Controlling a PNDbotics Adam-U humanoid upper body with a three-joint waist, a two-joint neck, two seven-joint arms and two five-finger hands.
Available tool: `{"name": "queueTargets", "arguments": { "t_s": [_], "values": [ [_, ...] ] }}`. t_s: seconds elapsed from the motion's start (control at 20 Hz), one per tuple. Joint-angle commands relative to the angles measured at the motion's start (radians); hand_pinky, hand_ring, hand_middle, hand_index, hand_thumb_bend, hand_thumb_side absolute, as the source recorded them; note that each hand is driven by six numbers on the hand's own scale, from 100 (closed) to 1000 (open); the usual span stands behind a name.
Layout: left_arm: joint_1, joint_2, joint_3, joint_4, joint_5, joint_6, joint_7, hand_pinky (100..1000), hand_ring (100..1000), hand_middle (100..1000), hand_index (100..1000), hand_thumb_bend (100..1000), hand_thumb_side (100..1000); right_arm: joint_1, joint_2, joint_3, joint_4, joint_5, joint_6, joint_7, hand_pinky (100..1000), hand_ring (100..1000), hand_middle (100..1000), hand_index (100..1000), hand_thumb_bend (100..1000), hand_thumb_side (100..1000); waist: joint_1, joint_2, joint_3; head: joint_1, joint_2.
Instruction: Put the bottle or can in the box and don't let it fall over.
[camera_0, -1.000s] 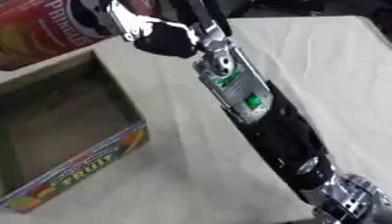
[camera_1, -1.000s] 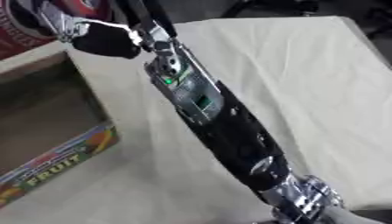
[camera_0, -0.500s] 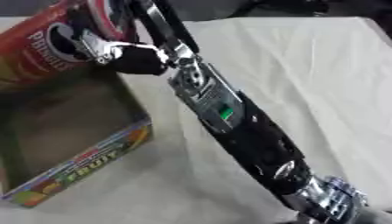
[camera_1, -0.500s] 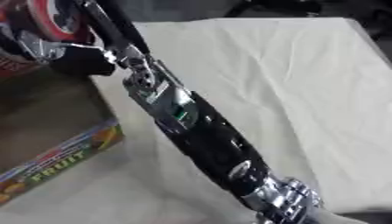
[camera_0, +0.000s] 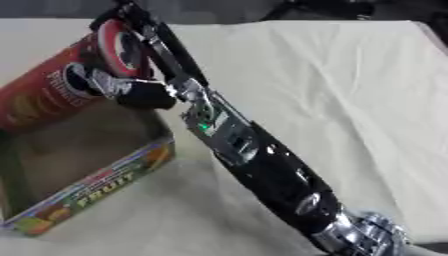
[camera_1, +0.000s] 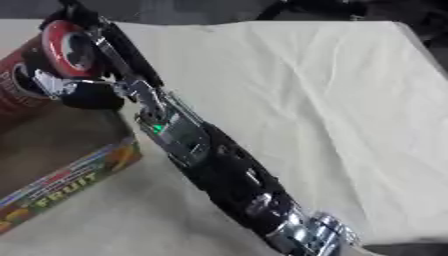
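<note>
- Cream cloth (camera_0: 332, 85) covers the whole table, wrinkled here and there, with a dark strip of room beyond its far edge.
- At the far left, the right hand (camera_0: 131, 90) has its fingers and thumb curled round a red crisp can (camera_0: 61, 90); only this one arm is in view, reaching across from the lower right.
- That can is tilted hard over, its round end (camera_0: 122, 47) facing up and toward the camera, its body slanting down to the left above the box.
- I'd guess it is held on the slant because of the arm's long reach; it need not be brought upright before letting go, as it can be laid on its side in the box.
- Below it sits an open cardboard box (camera_0: 96, 182) with a bright fruit-printed front wall, its brown floor bare where it shows.
- Whether the can's lower end touches the box I cannot tell.
- No left hand shows anywhere.
</note>
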Motion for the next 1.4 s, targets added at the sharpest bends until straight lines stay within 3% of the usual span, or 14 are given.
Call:
{"name": "queueTargets", "arguments": {
  "t_s": [0.05, 0.1, 0.15, 0.2, 0.25, 0.3, 0.35, 0.55, 0.75, 1.05, 1.4],
  "values": [
    [-0.004, 0.028, 0.011, -0.019, -0.002, 0.000, 0.004, 478, 801, 893, 700, 217, 621, -0.006, -0.009, -0.002, 0.005, 0.010, 0.008, -0.001, 100, 819, 472, 408, 100, 100, -0.007, -0.014, -0.002, 0.006, -0.004],
    [-0.003, 0.028, 0.012, -0.018, -0.003, 0.001, 0.004, 478, 801, 893, 700, 218, 622, -0.001, -0.015, 0.004, 0.017, 0.022, 0.020, 0.021, 100, 1000, 627, 574, 100, 100, -0.007, -0.014, -0.004, 0.007, -0.003],
    [-0.001, 0.028, 0.013, -0.018, -0.003, 0.001, 0.005, 478, 801, 893, 700, 219, 623, 0.002, -0.022, 0.012, 0.030, 0.047, 0.034, 0.064, 272, 1000, 812, 756, 100, 100, -0.007, -0.015, -0.006, 0.008, -0.002],
    [0.000, 0.028, 0.013, -0.018, -0.002, 0.001, 0.006, 478, 801, 893, 700, 219, 624, 0.005, -0.030, 0.021, 0.042, 0.089, 0.045, 0.132, 500, 1000, 925, 873, 100, 100, -0.007, -0.015, -0.008, 0.010, -0.001],
    [0.001, 0.028, 0.013, -0.018, -0.002, 0.001, 0.006, 478, 801, 893, 700, 219, 624, 0.007, -0.036, 0.024, 0.046, 0.141, 0.050, 0.203, 660, 1000, 989, 970, 100, 177, -0.006, -0.016, -0.010, 0.012, 0.000],
    [0.003, 0.028, 0.013, -0.017, -0.001, 0.000, 0.006, 478, 801, 893, 700, 220, 625, 0.010, -0.040, 0.020, 0.044, 0.188, 0.049, 0.259, 748, 1000, 1000, 1000, 100, 510, -0.006, -0.017, -0.012, 0.013, 0.001],
    [0.004, 0.027, 0.013, -0.017, -0.001, 0.000, 0.006, 478, 801, 893, 700, 220, 626, 0.013, -0.043, 0.015, 0.038, 0.227, 0.048, 0.301, 804, 1000, 1000, 1000, 100, 691, -0.005, -0.017, -0.014, 0.014, 0.002],
    [0.006, 0.026, 0.013, -0.015, 0.000, 0.000, 0.006, 478, 801, 893, 701, 221, 626, 0.020, -0.048, -0.002, 0.014, 0.298, 0.051, 0.375, 842, 1000, 1000, 1000, 100, 777, -0.004, -0.018, -0.019, 0.016, 0.003],
    [0.007, 0.025, 0.012, -0.014, 0.000, 0.000, 0.004, 479, 801, 894, 701, 221, 627, 0.018, -0.061, -0.018, -0.017, 0.320, 0.077, 0.392, 843, 1000, 1000, 1000, 100, 771, -0.001, -0.020, -0.023, 0.020, 0.005],
    [0.007, 0.024, 0.011, -0.013, 0.000, -0.001, 0.000, 479, 801, 894, 701, 220, 628, 0.009, -0.068, -0.024, -0.040, 0.299, 0.100, 0.391, 837, 1000, 1000, 1000, 100, 787, 0.002, -0.021, -0.026, 0.021, 0.005],
    [0.008, 0.024, 0.010, -0.012, 0.000, -0.003, -0.003, 480, 801, 894, 701, 219, 628, -0.010, -0.078, -0.036, -0.077, 0.246, 0.117, 0.374, 820, 1000, 1000, 1000, 100, 741, 0.001, -0.023, -0.027, 0.024, 0.006]
  ]
}}
